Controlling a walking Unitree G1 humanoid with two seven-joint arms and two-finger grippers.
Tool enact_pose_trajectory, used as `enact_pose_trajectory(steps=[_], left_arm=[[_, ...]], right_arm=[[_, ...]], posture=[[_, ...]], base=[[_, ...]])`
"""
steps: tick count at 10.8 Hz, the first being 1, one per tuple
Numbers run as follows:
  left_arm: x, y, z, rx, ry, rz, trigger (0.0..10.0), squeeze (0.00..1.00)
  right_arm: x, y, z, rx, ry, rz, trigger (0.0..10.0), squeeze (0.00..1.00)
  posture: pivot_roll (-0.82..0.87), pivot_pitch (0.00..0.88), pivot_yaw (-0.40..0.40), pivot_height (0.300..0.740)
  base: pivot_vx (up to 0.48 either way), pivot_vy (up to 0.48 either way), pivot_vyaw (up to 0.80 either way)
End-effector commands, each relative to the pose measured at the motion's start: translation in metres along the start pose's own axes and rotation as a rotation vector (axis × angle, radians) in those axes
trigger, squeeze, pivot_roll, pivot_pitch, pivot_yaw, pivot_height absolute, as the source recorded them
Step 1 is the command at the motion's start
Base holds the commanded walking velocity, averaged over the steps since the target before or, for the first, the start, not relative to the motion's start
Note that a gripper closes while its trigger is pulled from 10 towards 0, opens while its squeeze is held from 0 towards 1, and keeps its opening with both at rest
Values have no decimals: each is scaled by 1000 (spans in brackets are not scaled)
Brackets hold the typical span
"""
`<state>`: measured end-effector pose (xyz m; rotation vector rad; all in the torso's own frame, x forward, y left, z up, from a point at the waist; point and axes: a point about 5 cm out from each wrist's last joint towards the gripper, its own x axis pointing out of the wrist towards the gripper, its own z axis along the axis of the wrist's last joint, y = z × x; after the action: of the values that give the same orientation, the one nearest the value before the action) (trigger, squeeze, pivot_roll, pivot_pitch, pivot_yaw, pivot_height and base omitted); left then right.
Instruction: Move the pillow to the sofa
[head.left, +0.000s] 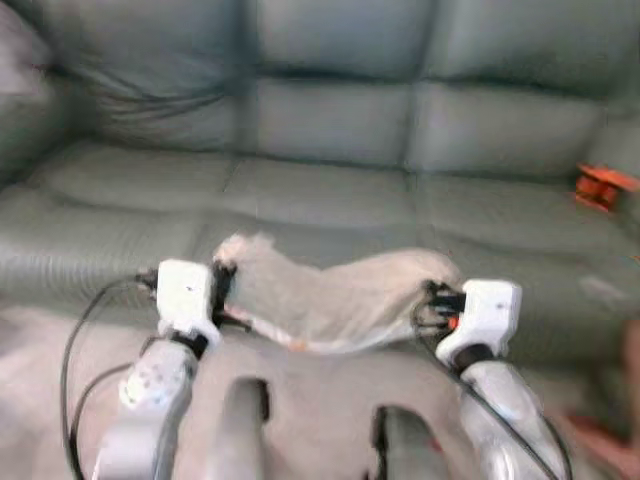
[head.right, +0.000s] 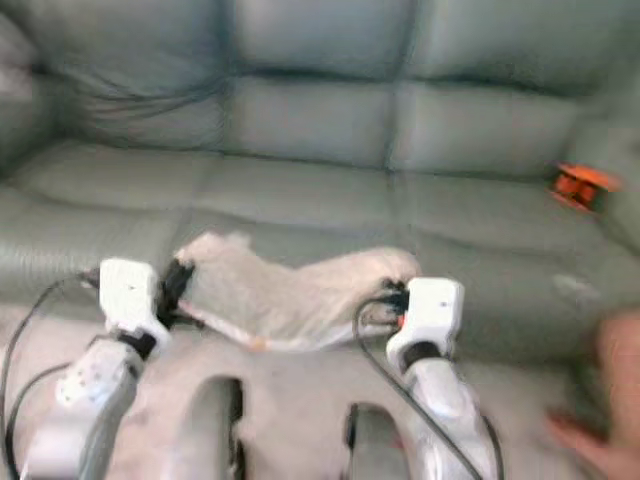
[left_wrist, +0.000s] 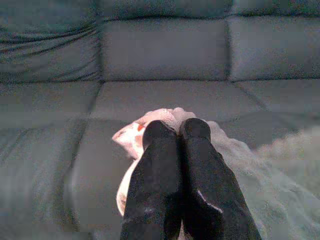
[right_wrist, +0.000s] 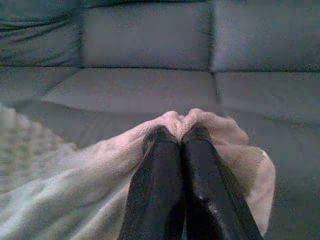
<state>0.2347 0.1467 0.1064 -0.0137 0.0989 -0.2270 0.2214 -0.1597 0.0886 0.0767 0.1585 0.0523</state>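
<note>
- Pillow (head.left: 330, 295), pale and limp, hangs stretched between the two grippers, sagging in the middle, held in front of the sofa (head.left: 330, 190) seat.
- Left gripper (left_wrist: 176, 131) has its black fingers pinched tight on one corner of the pillow; right gripper (right_wrist: 176, 134) is clamped the same way on the opposite corner.
- Both silver arms reach forward side by side, wrists level.
- Beyond the grippers lie the grey-green seat cushions, then the backrest.
- Far off past the right gripper, a small orange object (head.left: 604, 186) sits on the sofa.
</note>
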Motion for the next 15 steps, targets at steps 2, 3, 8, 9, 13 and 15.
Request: enact_pose_trajectory(steps=[2, 3, 8, 9, 13, 15], left_arm=[[3, -9, 8, -17, -41, -27, 10000, 0], [3, -10, 8, -19, -43, -29, 10000, 0], [6, -9, 9, -21, -50, -24, 10000, 0], [7, -8, 9, -20, -51, -22, 10000, 0], [8, -6, 8, -11, -40, 3, 10000, 0], [9, -5, 7, -8, -38, 15, 10000, 0]], right_arm=[[4, -2, 9, -11, -37, -1, 10000, 0], [4, -2, 9, -12, -38, 1, 10000, 0], [6, -11, 13, -45, -49, -2, 10000, 0], [9, -14, 16, -60, -59, -3, 10000, 0], [11, -11, 16, -62, -64, 23, 10000, 0], [11, -12, 16, -63, -60, 28, 10000, 0]], posture=[[-15, 61, -3, 645], [-15, 61, -3, 645], [-26, 47, 1, 645], [-27, 46, 1, 645], [-24, 41, -1, 645], [-25, 41, 0, 645]], base=[[0, 0, 0], [259, 0, 0], [271, 0, 0], [274, 0, 0], [198, 0, 383], [0, 0, 0]])
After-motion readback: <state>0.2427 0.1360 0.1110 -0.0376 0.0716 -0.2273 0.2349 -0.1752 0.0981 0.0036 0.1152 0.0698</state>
